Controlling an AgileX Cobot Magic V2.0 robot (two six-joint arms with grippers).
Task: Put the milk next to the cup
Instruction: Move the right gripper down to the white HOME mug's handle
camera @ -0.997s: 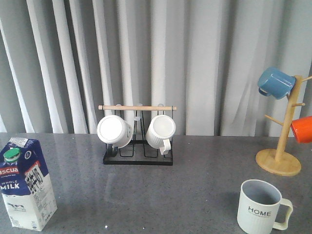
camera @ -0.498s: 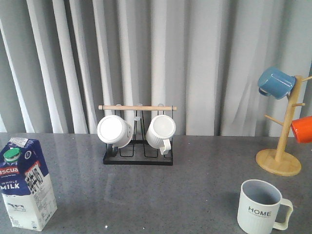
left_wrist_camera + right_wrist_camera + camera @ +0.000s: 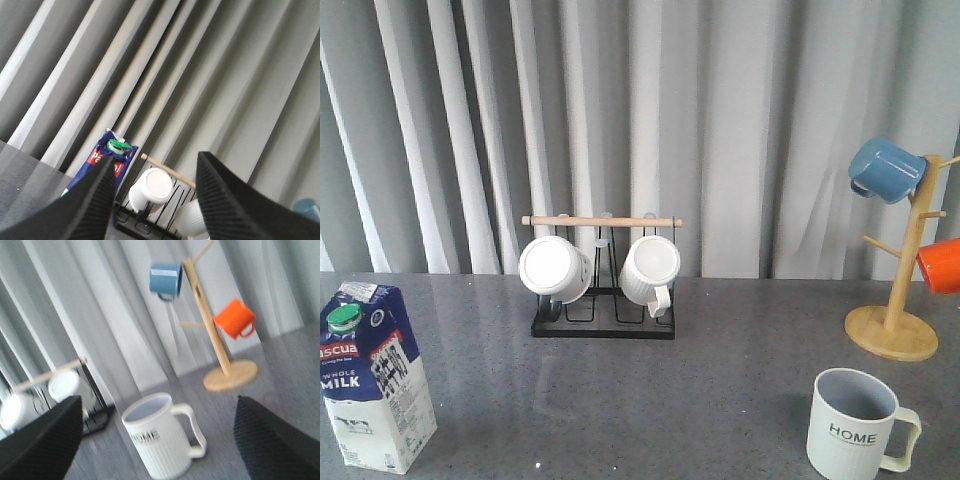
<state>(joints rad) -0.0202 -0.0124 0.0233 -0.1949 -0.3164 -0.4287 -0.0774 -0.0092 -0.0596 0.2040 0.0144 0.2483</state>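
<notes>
Even, soft daylight-like brightness, faint shadows under the cup point(image 3: 855, 427), dull sheen on the table point(image 3: 650, 400), right wrist view motion-blurred throughout, dark fingers point(image 3: 40, 440) unfocused.

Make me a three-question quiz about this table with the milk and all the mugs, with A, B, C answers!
1. Where does the milk stand?
A. front left of the table
B. beside the HOME cup
C. on the black rack

2. How many mugs hang on the wooden tree?
A. one
B. two
C. four

3. What is the left hand doing?
A. gripping the milk
B. holding a mug
C. open, holding nothing

Answers:
1 A, the HOME cup sits far right.
2 B, a blue mug and an orange mug.
3 C, its fingers are apart around empty space.
</notes>
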